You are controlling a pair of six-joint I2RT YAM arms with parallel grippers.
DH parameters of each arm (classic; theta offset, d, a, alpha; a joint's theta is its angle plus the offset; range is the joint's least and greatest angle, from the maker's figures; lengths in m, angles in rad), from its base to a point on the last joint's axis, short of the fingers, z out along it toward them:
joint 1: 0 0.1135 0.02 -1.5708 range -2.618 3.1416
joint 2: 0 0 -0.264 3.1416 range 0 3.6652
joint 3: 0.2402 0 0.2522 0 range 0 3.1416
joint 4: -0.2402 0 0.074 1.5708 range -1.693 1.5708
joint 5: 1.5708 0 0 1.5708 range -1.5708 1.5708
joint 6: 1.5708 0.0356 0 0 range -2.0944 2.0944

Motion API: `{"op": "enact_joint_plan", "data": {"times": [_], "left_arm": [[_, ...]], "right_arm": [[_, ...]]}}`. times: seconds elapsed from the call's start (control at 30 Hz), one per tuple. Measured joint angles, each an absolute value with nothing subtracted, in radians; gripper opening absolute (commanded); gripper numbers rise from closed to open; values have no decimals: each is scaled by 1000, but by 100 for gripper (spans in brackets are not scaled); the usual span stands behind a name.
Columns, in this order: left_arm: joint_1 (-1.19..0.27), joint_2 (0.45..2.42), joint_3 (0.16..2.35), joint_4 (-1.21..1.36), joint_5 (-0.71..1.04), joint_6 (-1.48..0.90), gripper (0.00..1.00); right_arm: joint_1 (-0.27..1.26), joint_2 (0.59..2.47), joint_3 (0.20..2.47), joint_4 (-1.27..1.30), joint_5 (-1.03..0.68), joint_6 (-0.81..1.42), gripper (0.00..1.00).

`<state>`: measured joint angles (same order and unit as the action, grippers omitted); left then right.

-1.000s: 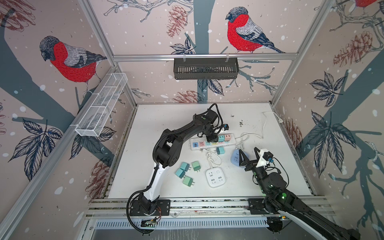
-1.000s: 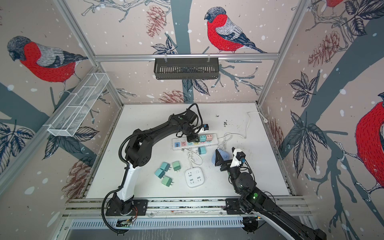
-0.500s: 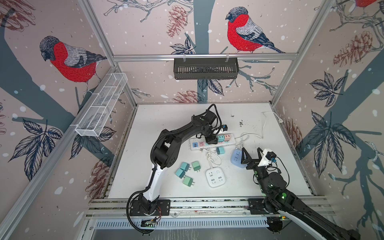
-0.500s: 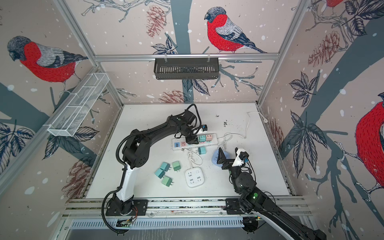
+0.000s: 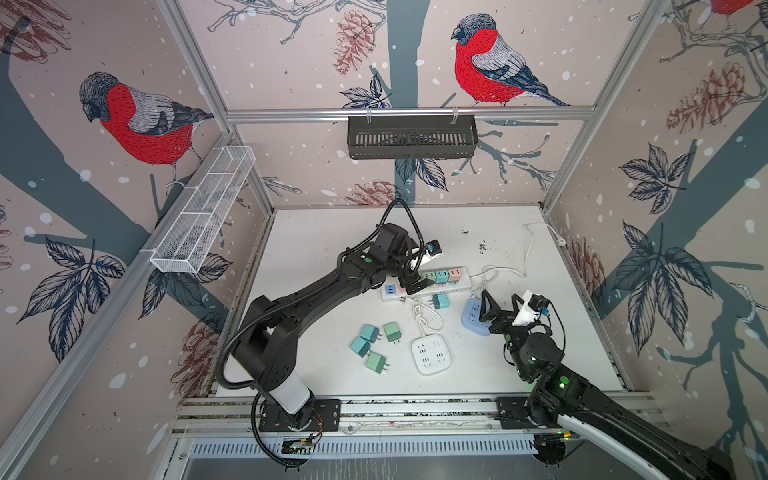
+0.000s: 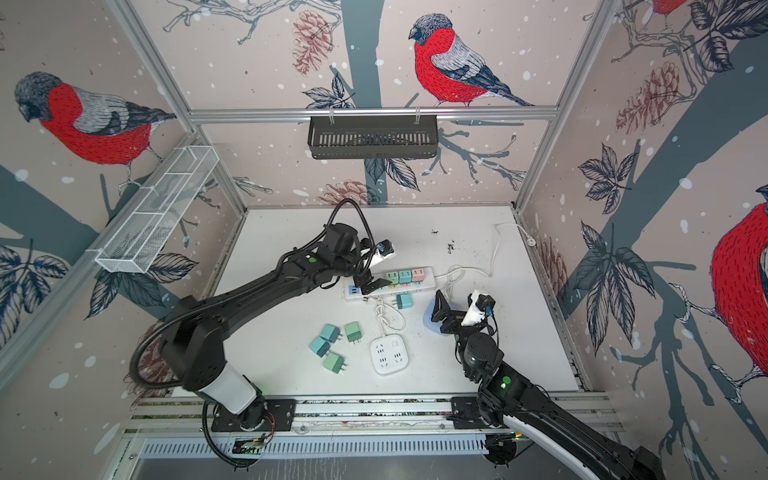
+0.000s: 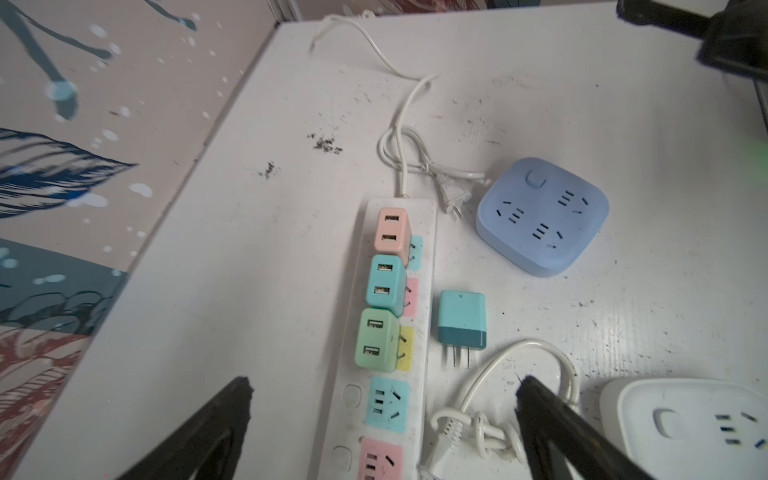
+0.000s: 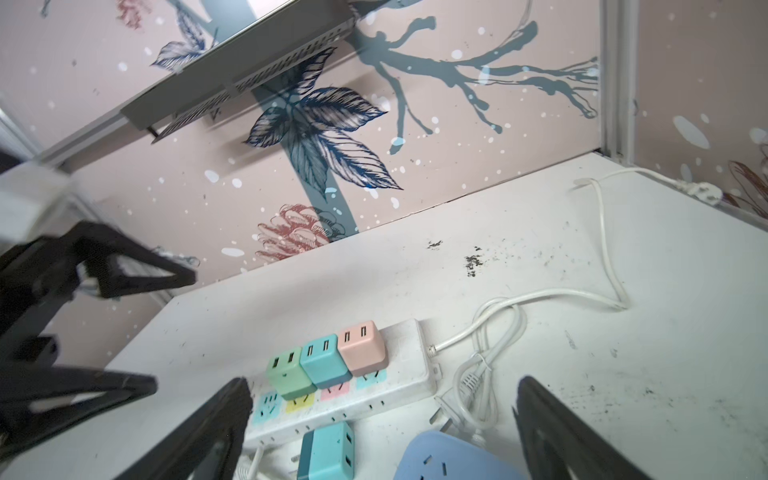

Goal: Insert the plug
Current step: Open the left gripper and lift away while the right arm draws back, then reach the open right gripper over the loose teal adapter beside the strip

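Since the earlier frames, the left end effector has been opened and raised well above the power strip. The right end effector has been shifted a little off the blue socket cube.

Both end effectors are found with jaws apart and nothing between them.

Three USB charger plugs are seen seated in a row on the strip: the green charger plug, a teal one and a peach one. The green one lies just ahead of the left fingers and appears fully home, though its prongs are hidden.

A loose teal charger plug is recorded lying flat on the table, just beside the strip, with its two prongs exposed. Four further charger plugs are grouped nearer the robot, beside a white socket cube.

Handling is assessed as follows. The loose plug is judged to be light, rigid, smooth-sided plastic, so slip under a shallow grip is likely. The prongs are thin and could be bent, so they should not be gripped. Hold is best taken across the two broad flat faces of the body, at mid-height. The strip is also judged light and may be pushed along the table during pressing.
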<state>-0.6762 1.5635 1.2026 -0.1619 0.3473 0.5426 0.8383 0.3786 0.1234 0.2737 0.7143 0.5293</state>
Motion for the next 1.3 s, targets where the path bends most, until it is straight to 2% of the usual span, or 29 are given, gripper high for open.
{"op": "enact_joint_plan", "data": {"times": [0.17, 0.27, 0.37, 0.5, 0.67, 0.87, 1.3], "left_arm": [[-674, 1290, 927, 137, 233, 428, 99], [-672, 1149, 763, 308, 186, 382, 99], [-671, 1065, 695, 392, 172, 355, 99], [-670, 1040, 681, 487, 168, 315, 99], [-670, 1052, 681, 516, 165, 288, 99], [-670, 1032, 677, 532, 236, 273, 99], [-670, 1015, 685, 519, 341, 289, 99]], "right_arm": [[838, 585, 280, 120, 813, 764, 100], [838, 697, 352, 59, 810, 814, 99], [834, 787, 453, -30, 793, 815, 100], [829, 836, 561, -117, 754, 801, 100], [835, 808, 456, -111, 587, 756, 99], [867, 843, 427, -91, 525, 797, 99], [911, 1176, 615, -90, 453, 874, 89]]}}
